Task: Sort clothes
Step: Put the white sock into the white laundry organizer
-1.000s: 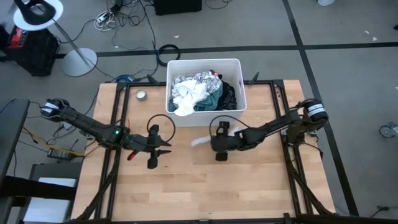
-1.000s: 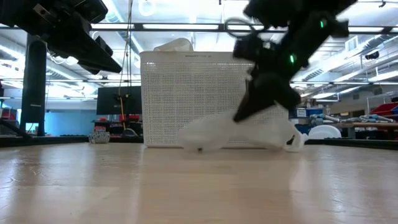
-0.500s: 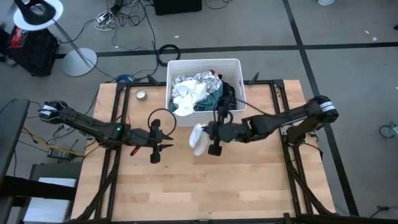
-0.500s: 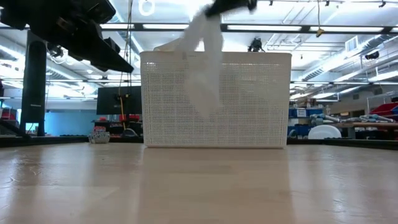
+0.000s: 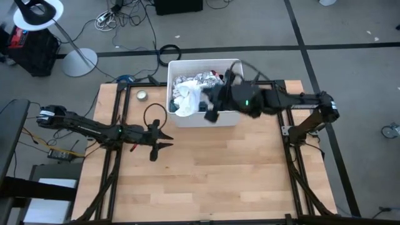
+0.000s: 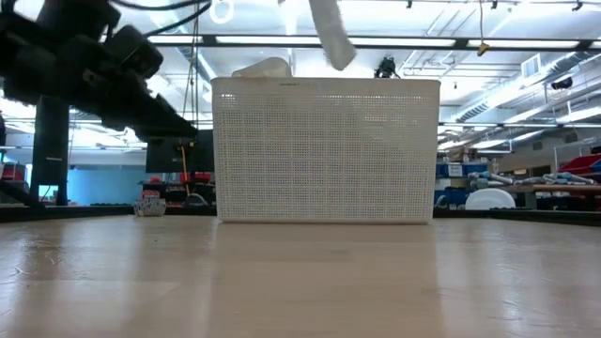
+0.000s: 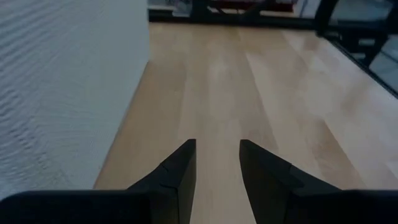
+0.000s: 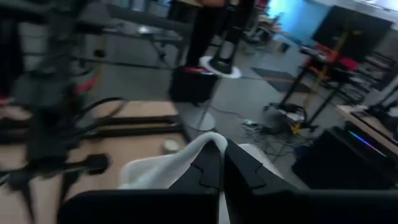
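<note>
The right gripper is up in the air over the white plastic bin, and its two fingers are pinched tight on a white sock. In the right wrist view the sock sticks out between the dark fingers. In the low view the sock hangs down above the top edge of the bin, not touching it. Inside the bin there is a pile of clothes: white ones on top, a teal one under them, and a black one at the side. The bin sits at the far edge of the wooden table. The left gripper waits low over the table, close to the bin's front left corner. Its fingers are a little way apart and hold nothing. A small round tin lies on the table near the bin's left side.
</note>
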